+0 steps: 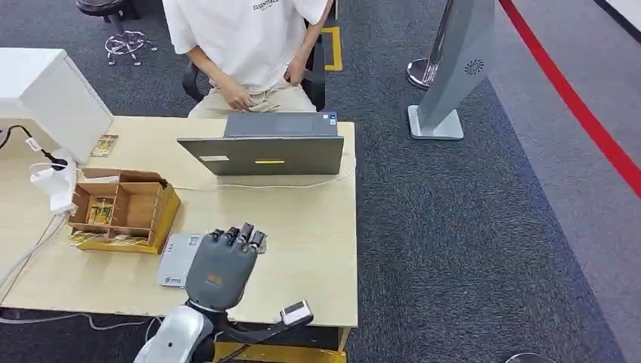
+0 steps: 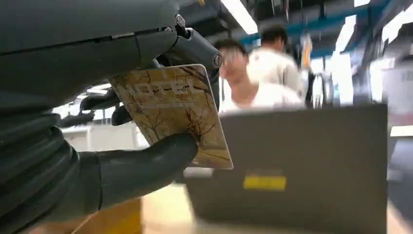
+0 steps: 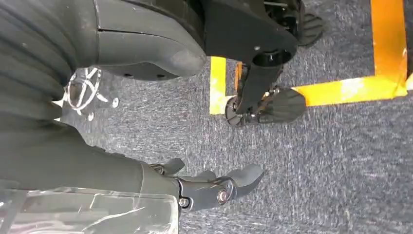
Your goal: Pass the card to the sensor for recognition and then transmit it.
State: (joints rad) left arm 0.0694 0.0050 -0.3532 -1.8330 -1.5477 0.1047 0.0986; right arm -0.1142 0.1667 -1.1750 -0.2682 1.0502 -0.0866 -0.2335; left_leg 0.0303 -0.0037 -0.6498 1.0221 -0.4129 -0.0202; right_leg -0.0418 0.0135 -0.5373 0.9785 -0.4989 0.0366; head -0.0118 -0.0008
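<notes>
Here the left hand (image 2: 97,161) pinches a brown patterned card (image 2: 173,114), lettering blurred.

Light wood table (image 1: 317,249) on dark grey carpet (image 1: 469,227). Red stripe (image 1: 574,106) runs across floor at right, yellow tape (image 1: 331,47) nr office chair (image 1: 314,76). Grey stand (image 1: 453,68) beside table.

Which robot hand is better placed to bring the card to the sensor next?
Left. The left robot hand holds the card in the air to the right of the grey reader on the table; the right robot hand hangs over the floor.
</notes>
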